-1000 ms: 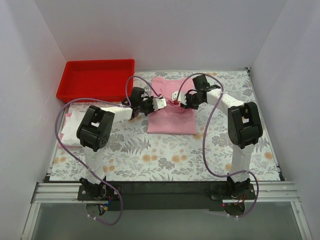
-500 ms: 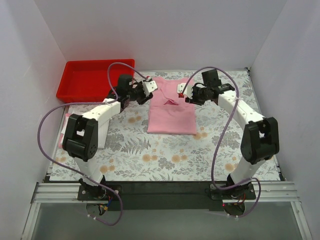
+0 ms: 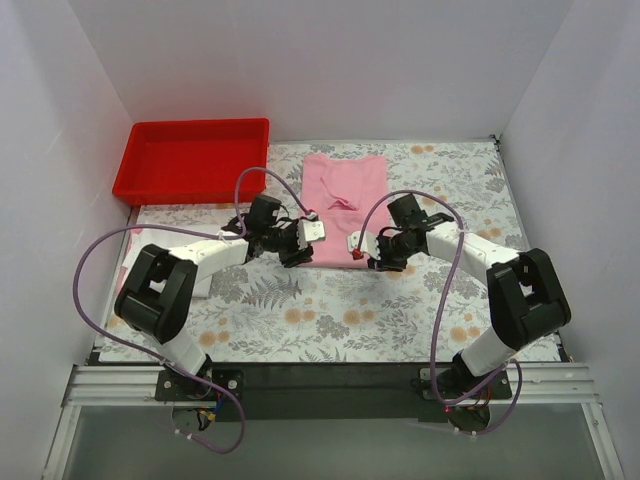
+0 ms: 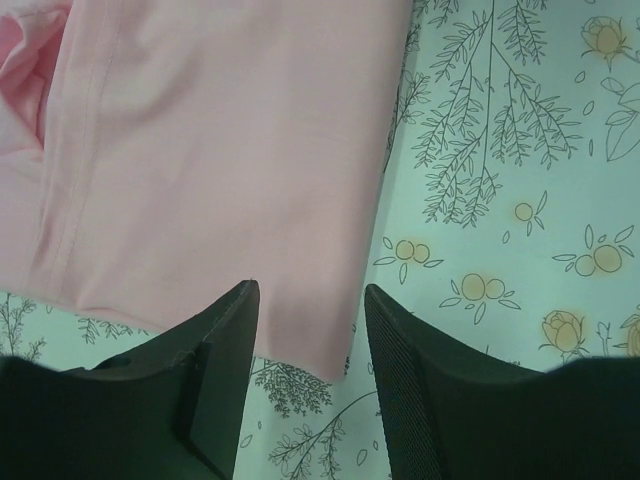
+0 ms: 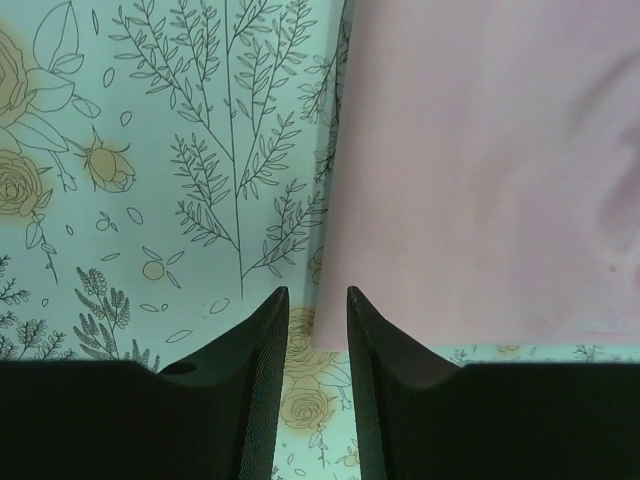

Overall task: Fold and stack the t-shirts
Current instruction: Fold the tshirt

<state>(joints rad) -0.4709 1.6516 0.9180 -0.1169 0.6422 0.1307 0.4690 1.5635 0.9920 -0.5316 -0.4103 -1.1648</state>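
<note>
Hands first, in the top view: your left hand [image 3: 300, 250] sits at the lower-left corner of the pink t-shirt [image 3: 343, 205]. Your right hand [image 3: 375, 258] sits at its lower-right corner. Both are low over the cloth, and from up here you cannot tell how far either is spread. The shirt lies as a broad rectangle in the middle of the flower-patterned counter [image 3: 300, 320], its far end near the back wall and its near end between your hands. The red tray [image 3: 190, 160] stands in the upper left of the frame, apart from the shirt. Bare counter runs along both side edges of the shirt and across the lower part of the frame.

Left wrist view: the fingers [image 4: 215, 340] stand well apart, released, with nothing clamped. The shirt's corner lies flat in the gap between them. Its hem runs in from the left edge of the frame down to that corner, and its side edge climbs from there to the top. Right of that edge you have bare counter.

Right wrist view: the fingers [image 5: 262, 345] are only narrowly apart, but not clenched. The shirt's side edge runs down the frame into the gap, so one finger is over the counter and the other over pink cloth. The cloth lies flat and unpinched. The shirt fills the upper right of the frame, and the counter fills the left half.
</note>
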